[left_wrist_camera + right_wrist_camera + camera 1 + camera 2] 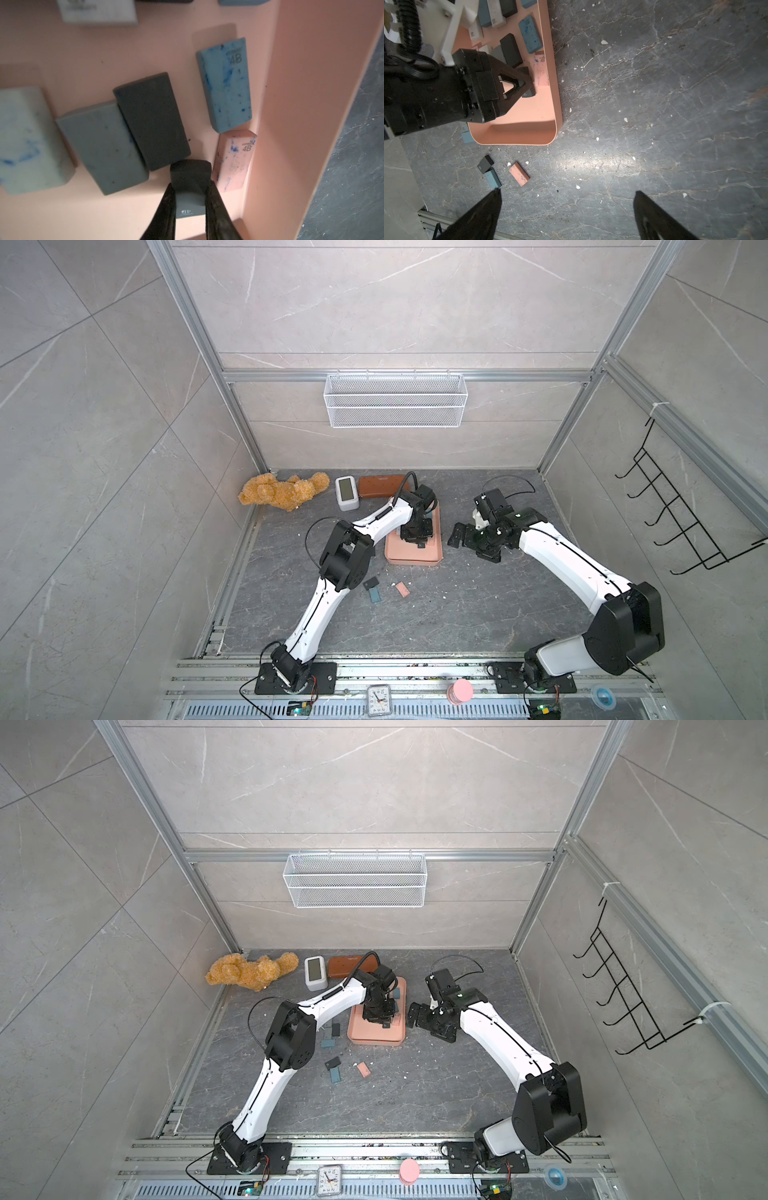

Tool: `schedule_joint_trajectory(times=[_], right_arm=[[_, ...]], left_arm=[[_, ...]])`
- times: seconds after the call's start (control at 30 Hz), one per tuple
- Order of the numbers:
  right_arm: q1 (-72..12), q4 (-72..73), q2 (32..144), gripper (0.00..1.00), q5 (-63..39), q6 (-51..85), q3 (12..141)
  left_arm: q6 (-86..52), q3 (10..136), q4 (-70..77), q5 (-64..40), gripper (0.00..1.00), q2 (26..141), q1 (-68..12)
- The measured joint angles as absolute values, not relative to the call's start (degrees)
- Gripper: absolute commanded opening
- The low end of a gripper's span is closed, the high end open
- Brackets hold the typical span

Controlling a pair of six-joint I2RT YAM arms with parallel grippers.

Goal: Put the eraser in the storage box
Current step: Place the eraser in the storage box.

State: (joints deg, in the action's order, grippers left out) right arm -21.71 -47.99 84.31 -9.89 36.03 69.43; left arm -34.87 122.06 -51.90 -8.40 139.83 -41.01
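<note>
The salmon-pink storage box [411, 561] [376, 1041] [529, 133] lies mid-table and holds several erasers: blue [225, 83], pink [234, 162], dark [151, 118] and grey [99, 143]. My left gripper [190, 182] [419, 543] [385, 1025] points down into the box, shut on a dark grey eraser [190, 178] [527, 94] near the box's right wall. Whether that eraser touches the floor of the box I cannot tell. My right gripper [567, 191] [457, 536] [417, 1018] hovers just right of the box, open and empty.
Loose erasers lie in front of the box: dark [485, 164], blue [493, 177], pink [519, 174]; more [330, 1036] lie left of it. At the back are a teddy bear [282, 491], a white clock [345, 491] and a brown case [382, 486]. A wire basket [395, 400] hangs on the wall.
</note>
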Motion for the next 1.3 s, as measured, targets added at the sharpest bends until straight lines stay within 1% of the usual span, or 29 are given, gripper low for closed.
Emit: schedule_joint_trajectory(times=[0.43, 0.57, 0.73, 0.97, 1.1, 1.3], right_arm=[[-21.7, -48.0, 84.3, 1.00, -9.9, 36.0, 69.4], [-21.7, -48.0, 84.3, 1.00, -9.9, 36.0, 69.4], [-21.7, -47.9, 84.3, 1.00, -9.9, 36.0, 69.4], [-21.7, -46.9, 84.3, 1.00, -9.9, 36.1, 69.4], [-22.1, -46.2, 84.3, 1.00, -9.1, 36.0, 69.4], [-26.7, -44.1, 84.3, 1.00, -6.6, 35.3, 68.0]], left_arm=[[-34.7, 122.2, -51.9, -8.6, 0.37, 140.0, -41.0], [-34.8, 122.2, -51.9, -8.5, 0.42, 140.0, -41.0], [-34.9, 121.4, -51.9, -7.6, 0.50, 138.9, -41.0], [-35.0, 115.8, -52.3, -6.2, 0.62, 130.5, -41.0], [-35.1, 110.8, -51.7, -5.5, 0.73, 122.8, -40.4], [-35.6, 100.8, -49.5, -4.6, 0.85, 112.4, -38.6]])
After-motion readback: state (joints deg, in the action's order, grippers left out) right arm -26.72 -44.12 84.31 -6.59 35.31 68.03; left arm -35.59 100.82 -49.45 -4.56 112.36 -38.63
